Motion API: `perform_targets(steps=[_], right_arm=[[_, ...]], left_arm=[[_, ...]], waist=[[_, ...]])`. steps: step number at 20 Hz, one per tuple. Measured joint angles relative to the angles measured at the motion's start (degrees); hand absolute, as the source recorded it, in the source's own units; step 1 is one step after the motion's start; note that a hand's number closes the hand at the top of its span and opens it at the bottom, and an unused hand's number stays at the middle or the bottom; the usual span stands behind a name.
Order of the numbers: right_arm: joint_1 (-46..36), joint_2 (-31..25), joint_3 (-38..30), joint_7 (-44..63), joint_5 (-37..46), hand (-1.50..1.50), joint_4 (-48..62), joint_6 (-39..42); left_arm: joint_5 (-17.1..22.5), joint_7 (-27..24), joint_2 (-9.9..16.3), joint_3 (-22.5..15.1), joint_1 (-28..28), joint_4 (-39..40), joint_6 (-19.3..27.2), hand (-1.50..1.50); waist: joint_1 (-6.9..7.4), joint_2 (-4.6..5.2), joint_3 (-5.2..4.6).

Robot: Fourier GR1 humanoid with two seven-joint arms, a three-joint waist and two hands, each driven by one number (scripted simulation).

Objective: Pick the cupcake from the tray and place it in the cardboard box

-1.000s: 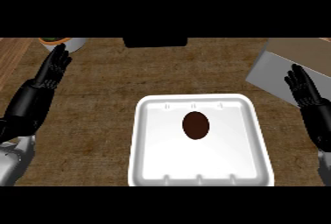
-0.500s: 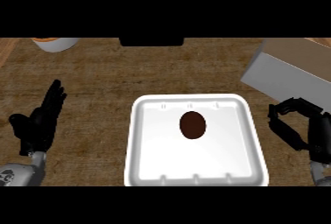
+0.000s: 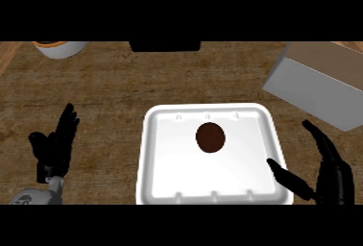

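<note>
A dark brown cupcake [image 3: 211, 137] sits near the middle of a white tray [image 3: 164, 158] on the wooden counter. The cardboard box [image 3: 317, 81], grey on its side and brown on top, stands at the upper right. My right hand [image 3: 329, 174] is at the tray's lower right corner, open, with its thumb over the tray's rim and its fingers stretched up outside the tray. It holds nothing and is apart from the cupcake. My left hand [image 3: 56, 145] rests open at the left, fingers up, well clear of the tray.
A white cup with an orange-brown filling [image 3: 59, 47] stands at the back left. A black object [image 3: 165, 46] lies at the back edge in the middle. Bare wooden counter [image 3: 106, 86] lies between the tray and the back edge.
Both hands have dropped lower in the view. The right hand has uncurled from half a second ago and now reaches over the tray's lower right corner. The cupcake has not moved.
</note>
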Motion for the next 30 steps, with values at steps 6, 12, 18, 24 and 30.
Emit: perform_targets(steps=[6,12,18,24,30], right_arm=[[0.11,0.94,3.44,21.13,11.68,-1.50,-10.83,13.71],[-7.15,5.21,8.29,37.94,17.90,-1.50,-18.04,31.78],[-16.24,13.55,9.95,44.30,19.15,-1.50,-14.65,42.86],[-20.52,22.03,9.70,46.60,20.20,-1.50,-7.43,48.15],[-24.61,25.54,7.69,47.66,18.96,-1.50,-2.48,50.44]], left_arm=[[-0.36,-0.28,-0.99,0.25,-0.75,1.44,0.45,0.00],[-1.23,-1.56,-2.46,-0.73,-0.92,2.74,-0.08,0.00],[-1.51,-1.08,-3.01,-0.62,-2.02,3.43,-0.42,0.00],[-1.89,-1.64,-3.28,-0.51,-1.83,3.59,-0.74,0.00],[-2.00,-1.21,-3.49,0.37,-2.84,4.17,-0.84,0.00]], waist=[[0.50,0.09,0.02],[1.80,0.27,0.17],[2.55,0.41,0.29],[2.69,0.41,0.36],[2.39,0.41,0.45]])
